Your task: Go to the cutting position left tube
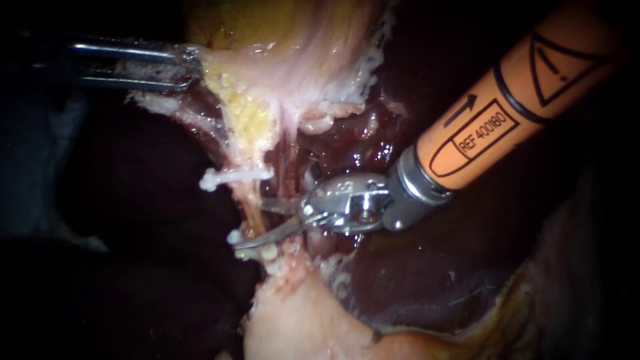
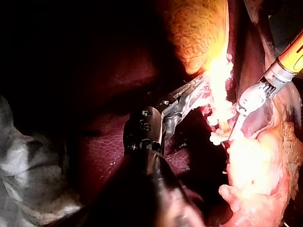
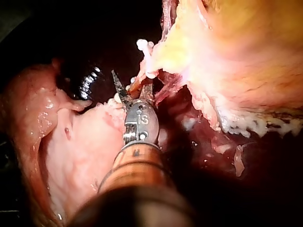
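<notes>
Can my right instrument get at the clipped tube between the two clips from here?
Probably yes. The right instrument has its open jaws astride the tube, between the upper clip and the lower clip, with nothing in the way. The left instrument, shut on the gallbladder, holds it clear.

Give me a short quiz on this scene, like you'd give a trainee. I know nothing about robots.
1. True or false: the right instrument has an orange shaft.
2. Its open pincer straddles what? A) the liver B) the tube between white clips C) a swab
3. Fill in: the left instrument has its pincer shut on pale ____.
Key: 1 true; 2 B; 3 tissue.
</notes>
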`<state>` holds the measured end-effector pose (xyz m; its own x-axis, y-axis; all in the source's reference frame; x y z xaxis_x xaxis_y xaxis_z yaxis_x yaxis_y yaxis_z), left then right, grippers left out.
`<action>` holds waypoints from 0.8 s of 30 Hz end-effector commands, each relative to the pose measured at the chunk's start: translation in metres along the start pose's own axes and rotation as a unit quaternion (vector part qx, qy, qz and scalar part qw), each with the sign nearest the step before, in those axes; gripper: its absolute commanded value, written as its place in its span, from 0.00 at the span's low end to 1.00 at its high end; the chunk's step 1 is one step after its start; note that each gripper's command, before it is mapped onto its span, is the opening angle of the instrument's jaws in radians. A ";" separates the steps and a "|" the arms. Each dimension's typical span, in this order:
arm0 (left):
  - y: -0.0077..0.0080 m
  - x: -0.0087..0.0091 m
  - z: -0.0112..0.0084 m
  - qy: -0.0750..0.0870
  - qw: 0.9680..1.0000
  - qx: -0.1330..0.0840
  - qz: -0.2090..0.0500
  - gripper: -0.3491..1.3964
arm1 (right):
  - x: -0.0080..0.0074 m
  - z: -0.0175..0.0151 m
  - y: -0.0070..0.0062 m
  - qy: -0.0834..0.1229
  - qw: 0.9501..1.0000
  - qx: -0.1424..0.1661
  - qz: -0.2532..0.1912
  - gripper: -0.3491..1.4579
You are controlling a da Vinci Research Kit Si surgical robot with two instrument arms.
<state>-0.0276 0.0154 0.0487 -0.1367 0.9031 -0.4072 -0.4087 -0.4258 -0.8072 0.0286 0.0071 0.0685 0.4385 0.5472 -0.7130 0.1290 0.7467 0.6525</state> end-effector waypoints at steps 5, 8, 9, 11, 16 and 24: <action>0.0000 0.0000 0.0001 0.000 1.000 0.001 0.000 0.00 | 0.0013 0.0021 0.0000 0.011 1.000 -0.018 0.013 0.98; 0.0001 0.0000 0.0001 0.000 1.000 0.001 0.000 0.00 | 0.0017 0.0028 -0.0001 0.018 0.999 -0.022 0.016 0.98; 0.0001 0.0000 0.0002 0.000 1.000 0.001 0.000 0.00 | 0.0019 0.0030 -0.0002 0.020 0.999 -0.023 0.016 0.98; 0.0001 0.0000 0.0002 0.000 1.000 0.001 0.000 0.00 | 0.0021 0.0032 -0.0005 0.021 0.999 -0.023 0.016 0.98; 0.0001 0.0000 0.0002 0.000 1.000 0.001 0.000 0.00 | 0.0028 0.0029 -0.0016 0.027 0.999 -0.017 0.017 0.98; 0.0000 -0.0001 0.0000 0.000 1.000 0.000 0.000 0.00 | 0.0054 0.0017 -0.0052 0.051 0.998 0.016 0.017 0.98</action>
<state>-0.0276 0.0153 0.0488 -0.1368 0.9035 -0.4062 -0.4109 -0.4249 -0.8066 0.0318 0.0055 0.0612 0.3470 0.6110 -0.7115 0.1467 0.7139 0.6847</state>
